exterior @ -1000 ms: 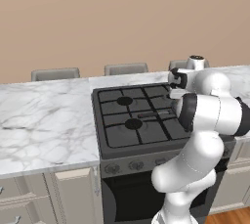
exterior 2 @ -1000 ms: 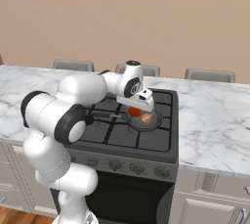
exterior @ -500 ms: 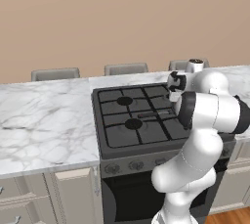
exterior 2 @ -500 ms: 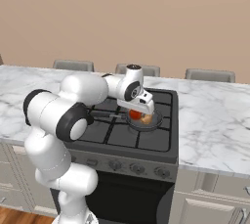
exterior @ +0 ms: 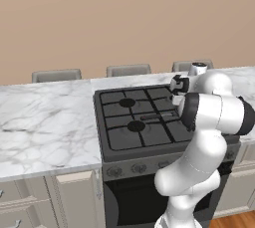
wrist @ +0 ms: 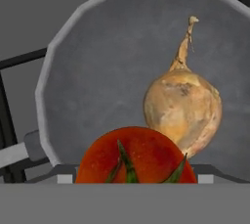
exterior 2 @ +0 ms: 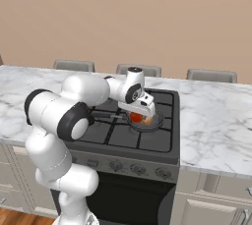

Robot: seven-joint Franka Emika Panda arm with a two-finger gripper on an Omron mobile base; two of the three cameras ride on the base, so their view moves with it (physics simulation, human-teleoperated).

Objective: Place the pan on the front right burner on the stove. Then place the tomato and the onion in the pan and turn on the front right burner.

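The pan (wrist: 122, 66) sits on the stove (exterior 2: 147, 138), over the front right burner, whose cap cannot be made out beneath it; in the right base view the pan (exterior 2: 147, 122) lies at about 3 o'clock on the cooktop, its black handle (exterior 2: 106, 115) running toward 9 o'clock across the grate bars; in the left base view the same handle (exterior: 157, 117) shows as a dark bar pointing toward 9 o'clock from behind the white arm (exterior: 214, 110).

The onion lies inside the pan; in the hand view the tomato (wrist: 136, 157) is held between the fingers at 6 o'clock, green stem leaves showing on its top; the onion (wrist: 183, 108) lies at about 4 o'clock of the pan, just beside the tomato and seemingly touching it, its thin stalk tip pointing toward 12 o'clock; in the right base view the tomato (exterior 2: 135, 117) and onion (exterior 2: 147, 119) show as a red and a tan spot side by side under the hand.

The gripper (exterior 2: 141, 112) hangs just above the pan, pointed down at the vegetables; it is closed on the tomato, holding it between its fingers.

The marble worktop (exterior: 45, 127) flanks the stove at 9 o'clock and 3 o'clock; a row of knobs (exterior 2: 138, 170) lines the grey front panel.
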